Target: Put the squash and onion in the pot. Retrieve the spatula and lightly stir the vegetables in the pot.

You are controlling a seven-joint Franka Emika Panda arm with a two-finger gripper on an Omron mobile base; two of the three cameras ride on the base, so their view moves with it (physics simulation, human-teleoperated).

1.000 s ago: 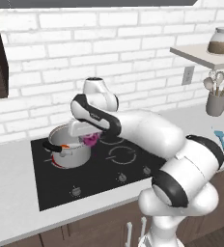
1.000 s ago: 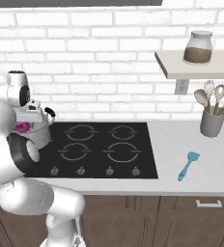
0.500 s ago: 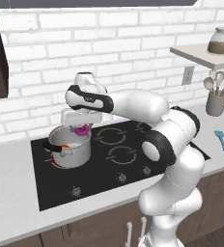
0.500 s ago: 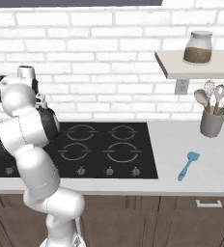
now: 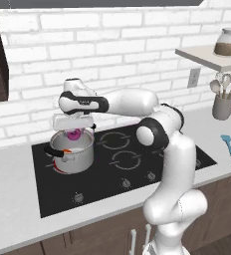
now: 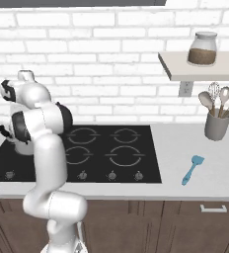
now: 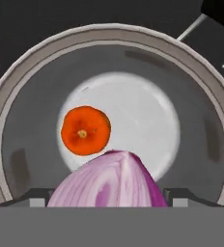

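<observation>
Purple onion (image 7: 115,181) pinched in the gripper (image 5: 75,132) — poised over the pot (image 5: 72,152) — orange piece (image 7: 85,130) inside.

Arm, white with dark joints: rising from its pedestal base at the worktop's near edge, bending at a dark elbow joint and reaching far across to its left, forearm lying roughly level. Wrist: turning downward, hand pointing straight down.

Gripper (image 5: 74,133): hanging with the jaws standing wide, a purple onion (image 5: 75,133) sitting between them; in the hand view the onion (image 7: 109,180) is filling the gap between the two dark fingertips (image 7: 35,197). Whether the pads are pressing the bulb is not clear.

From the right base view, the arm is reaching forward over the stove, the upper links stacking upright and the hand mostly hiding behind them.
</observation>
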